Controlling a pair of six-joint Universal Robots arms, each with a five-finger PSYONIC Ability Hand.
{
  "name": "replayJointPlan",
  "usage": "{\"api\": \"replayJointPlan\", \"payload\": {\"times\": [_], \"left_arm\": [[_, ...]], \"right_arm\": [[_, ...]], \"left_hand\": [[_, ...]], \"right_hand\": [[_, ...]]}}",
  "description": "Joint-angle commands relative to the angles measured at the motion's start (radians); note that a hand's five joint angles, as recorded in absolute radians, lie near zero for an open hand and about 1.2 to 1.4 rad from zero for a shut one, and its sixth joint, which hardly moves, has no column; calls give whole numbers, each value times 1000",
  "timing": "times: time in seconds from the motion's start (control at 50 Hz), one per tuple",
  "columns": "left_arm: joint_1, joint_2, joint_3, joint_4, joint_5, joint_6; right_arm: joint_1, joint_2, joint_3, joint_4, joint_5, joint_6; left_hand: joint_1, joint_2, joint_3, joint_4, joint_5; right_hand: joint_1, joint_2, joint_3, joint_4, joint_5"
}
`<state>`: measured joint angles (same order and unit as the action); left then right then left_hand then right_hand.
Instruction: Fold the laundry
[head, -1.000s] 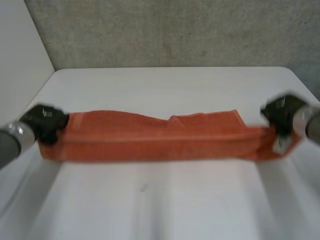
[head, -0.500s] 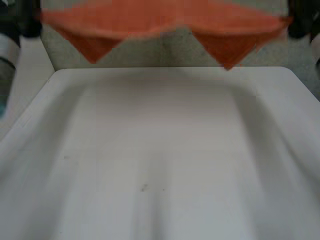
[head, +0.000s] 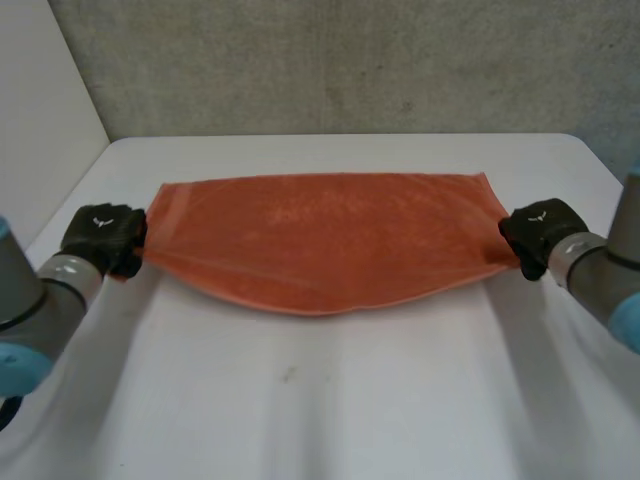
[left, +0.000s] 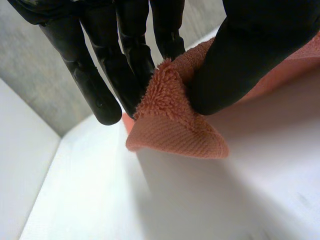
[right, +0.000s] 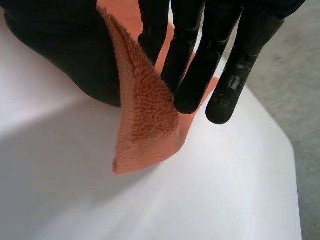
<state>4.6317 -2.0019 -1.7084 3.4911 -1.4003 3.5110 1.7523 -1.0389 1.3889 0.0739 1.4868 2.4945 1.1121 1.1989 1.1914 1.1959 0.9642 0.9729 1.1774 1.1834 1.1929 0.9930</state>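
Towel back down over table

Towel ends vanish inside the left hand and right hand, so the pinched corners are hidden from the head cam. Left arm and right arm get cut off at the edges. Can't tell if the sagging near edge touches the table. Tiny speck on it, too small to tell what.
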Motion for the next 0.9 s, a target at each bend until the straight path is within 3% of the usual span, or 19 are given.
{"api": "replayJointPlan", "payload": {"times": [0.02, 0.06, 0.1, 0.16, 0.26, 0.32, 0.4, 0.5, 0.62, 0.74, 0.76, 0.78, 0.8, 0.9], "left_arm": [[85, 247, -123, -412, 3, 216], [94, 264, -134, -444, 3, 245], [130, 304, -164, -518, 9, 348], [134, 305, -169, -511, 32, 384], [115, 260, -126, -423, 113, 373], [76, 172, -77, -345, 119, 344], [-2, 39, 44, -219, 84, 275], [-33, -121, 218, -135, -31, 203], [-54, -248, 366, -126, -100, 200], [-62, -305, 411, -124, -100, 201], [-65, -307, 409, -122, -98, 203], [-68, -308, 409, -122, -97, 204], [-77, -308, 408, -122, -98, 206], [-102, -296, 398, -119, -95, 204]], "right_arm": [[-37, -174, 82, 375, 1, -251], [-53, -184, 97, 403, 3, -285], [-83, -205, 131, 470, -2, -385], [-83, -205, 127, 462, -10, -416], [-82, -159, 78, 321, 0, -388], [-71, -40, -2, 195, 12, -314], [-27, 74, -102, 115, 30, -205], [13, 190, -226, 37, 38, -137], [22, 283, -312, -57, 41, -120], [53, 373, -396, -163, 56, -126], [55, 391, -413, -167, 76, -128], [55, 392, -413, -167, 76, -128], [56, 407, -436, -166, 140, -128], [59, 402, -446, -170, 256, -105]], "left_hand": [[284, 197, 205, 200, 258], [284, 197, 205, 200, 258], [284, 197, 205, 200, 258], [284, 197, 205, 200, 258], [284, 197, 205, 200, 258], [284, 197, 205, 200, 258], [284, 197, 205, 200, 258], [284, 197, 205, 200, 258], [284, 197, 205, 200, 258], [284, 197, 205, 200, 258], [75, -11, -4, -9, 49], [-217, -304, -297, -301, -244], [-866, -952, -945, -949, -892], [-938, -1024, -1017, -1021, -964]], "right_hand": [[423, 219, 213, 203, 229], [423, 219, 213, 203, 229], [423, 219, 213, 203, 229], [423, 219, 213, 203, 229], [423, 219, 213, 203, 229], [423, 219, 213, 203, 229], [423, 219, 213, 203, 229], [423, 219, 213, 203, 229], [423, 219, 213, 203, 229], [423, 219, 213, 203, 229], [12, -193, -199, -208, -183], [8, -197, -203, -212, -187], [-798, -1003, -1009, -1018, -993], [-798, -1003, -1009, -1018, -993]]}}
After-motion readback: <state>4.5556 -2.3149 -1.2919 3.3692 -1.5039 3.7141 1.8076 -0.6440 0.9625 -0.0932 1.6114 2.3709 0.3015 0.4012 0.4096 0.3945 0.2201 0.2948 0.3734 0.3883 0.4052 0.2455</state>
